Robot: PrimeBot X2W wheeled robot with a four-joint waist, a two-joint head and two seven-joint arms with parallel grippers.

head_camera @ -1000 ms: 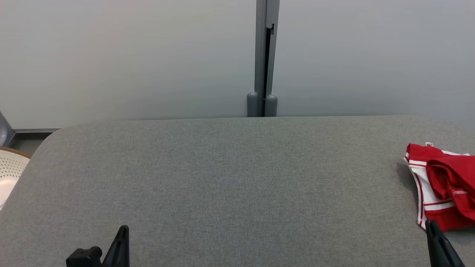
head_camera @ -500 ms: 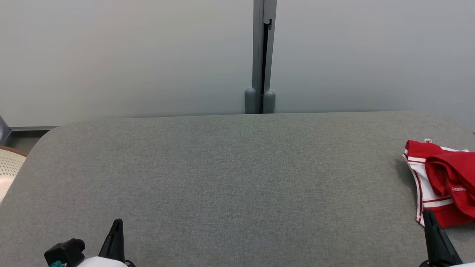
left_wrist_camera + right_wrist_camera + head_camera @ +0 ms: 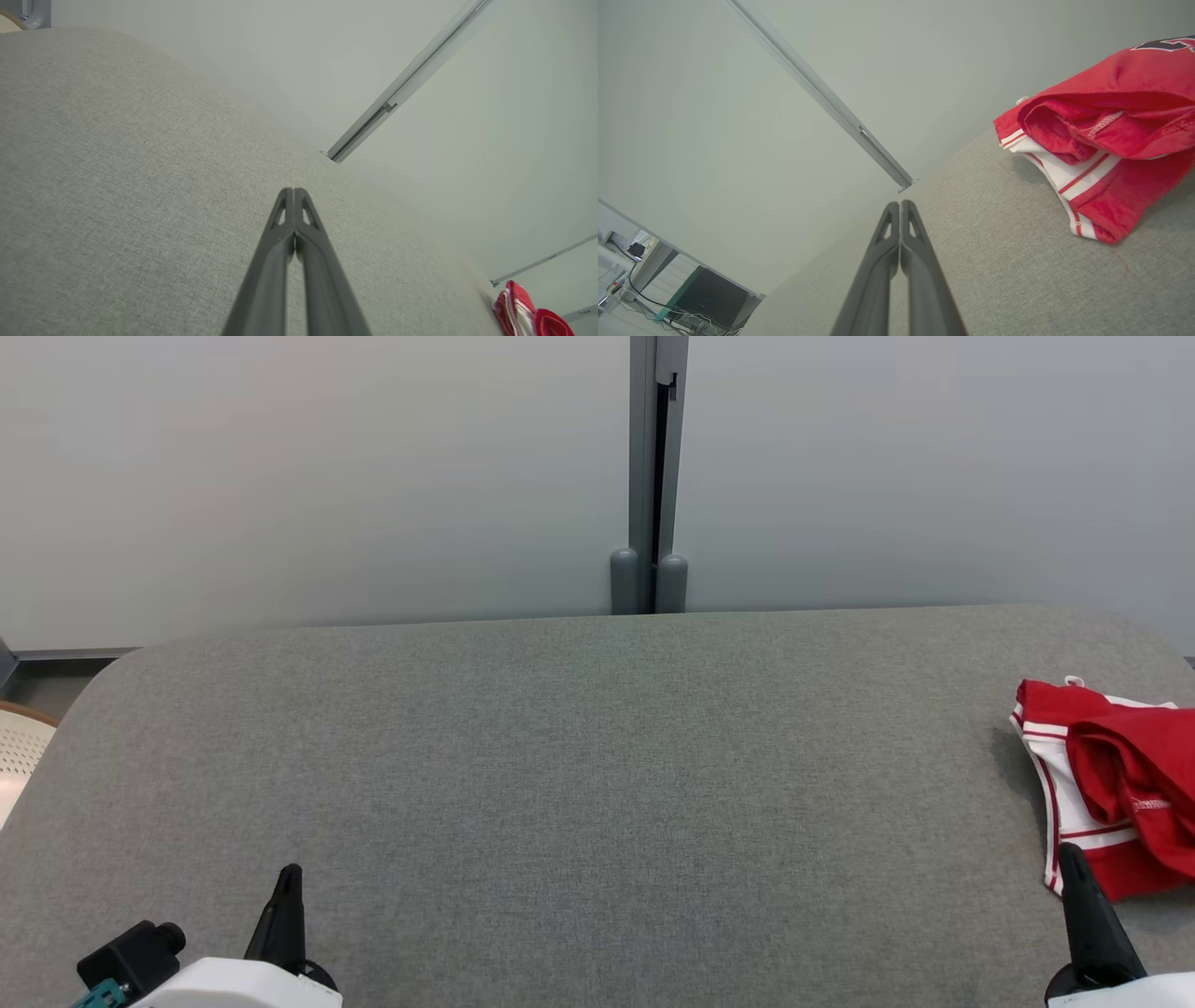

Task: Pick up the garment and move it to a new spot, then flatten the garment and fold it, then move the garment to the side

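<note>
1. Pale grey partition panels [image 3: 317, 476] stand behind, joined by a grey vertical post [image 3: 649, 476].
2. A grey fabric-covered table [image 3: 560, 784] with rounded corners spans the foreground.
3. Light is soft and even.

Grey woven-fabric table top with rounded corners [image 3: 579, 775], spanning the view. Red crumpled garment with white striped bands [image 3: 1116, 784], lying at the table's far right and cut by the picture edge. Left gripper [image 3: 288, 889], lower left, dark fingers pressed together, over bare fabric; white forearm and black camera block [image 3: 131, 954] beside it. Right gripper [image 3: 1072, 870], lower right, fingers together, tip just beside the garment's near corner. Pale grey wall panels behind, joined by a grey vertical post [image 3: 649, 476]. White perforated round object with wooden rim [image 3: 19, 747], left edge.
</note>
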